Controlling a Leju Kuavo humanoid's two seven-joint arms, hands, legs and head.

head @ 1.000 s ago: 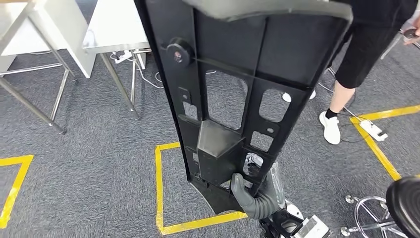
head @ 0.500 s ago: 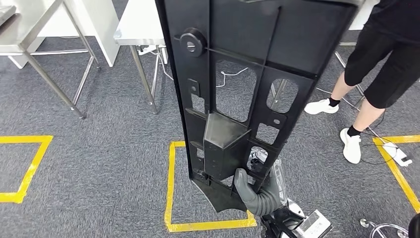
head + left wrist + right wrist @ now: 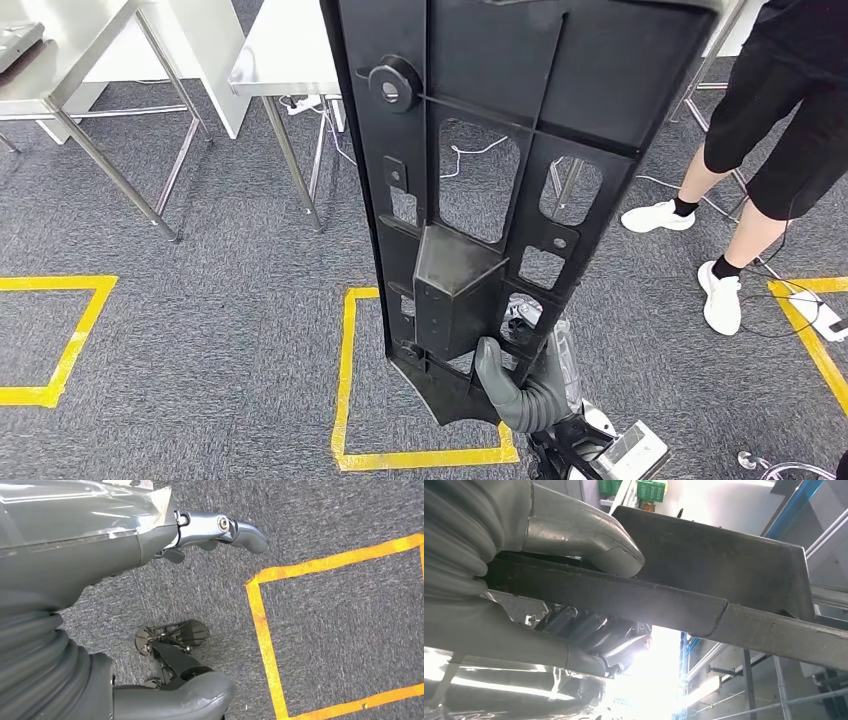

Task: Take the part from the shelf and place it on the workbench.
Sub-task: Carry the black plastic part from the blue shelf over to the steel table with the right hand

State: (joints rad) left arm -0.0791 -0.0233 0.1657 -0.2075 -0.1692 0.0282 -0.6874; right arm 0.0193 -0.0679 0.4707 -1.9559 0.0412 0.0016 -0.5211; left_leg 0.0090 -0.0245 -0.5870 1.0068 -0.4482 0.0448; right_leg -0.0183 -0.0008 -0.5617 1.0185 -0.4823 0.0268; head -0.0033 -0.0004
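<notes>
**Inspector:** Grey right hand (image 3: 520, 392) clamps only the bottom edge of the black part (image 3: 500, 180), thumb on its face; left hand (image 3: 220, 530) hangs slack, holding nothing.

**Operator:** The risk?

**Inspector:** You carry it upright, top-heavy. It may pivot, slip, or strike the steel table (image 3: 285, 60).

The grey right hand (image 3: 520, 390) grips a matte black part (image 3: 500, 150), below it lies speckled dark grey carpet (image 3: 200, 330) marked with yellow tape squares (image 3: 345, 400), and beyond it stand silver-legged tables (image 3: 285, 60) and a person's white shoes (image 3: 718, 295).
</notes>
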